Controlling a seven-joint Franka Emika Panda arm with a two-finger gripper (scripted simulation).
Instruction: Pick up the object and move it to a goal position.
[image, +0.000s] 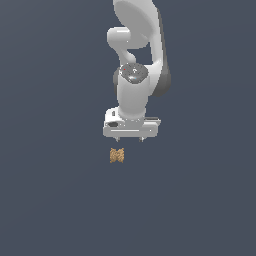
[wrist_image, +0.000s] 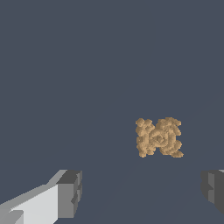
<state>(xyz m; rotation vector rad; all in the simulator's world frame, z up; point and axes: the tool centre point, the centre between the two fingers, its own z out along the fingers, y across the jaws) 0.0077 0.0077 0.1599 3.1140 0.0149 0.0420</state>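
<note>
- The hand (image: 130, 139) hangs above the counter (image: 50, 200) with its fingers (wrist_image: 70, 192) spread wide and nothing between them.
- The object (image: 116, 155), a small tan speckled lump pinched at its waist, lies on the counter, lower than the fingertips and clear of them; nothing touches it.
- In the wrist view the object (wrist_image: 158, 137) sits off the line joining the two fingertips and nearer one finger than the other, so the hand looks not yet centred over it.
- Judged from this, the step in hand is the approach: line up first, then descend.
- To do it well, shift sideways until the lump lies midway between the fingers before lowering; a descent from here risks one fingertip landing on it or knocking it aside.
- The narrow waist seems the best place to pinch, as the wider lobes either side should help keep it from slipping out.
- The lump is narrower than the spread, so there is margin; close gently once the fingertips reach the level of the waist.
</note>
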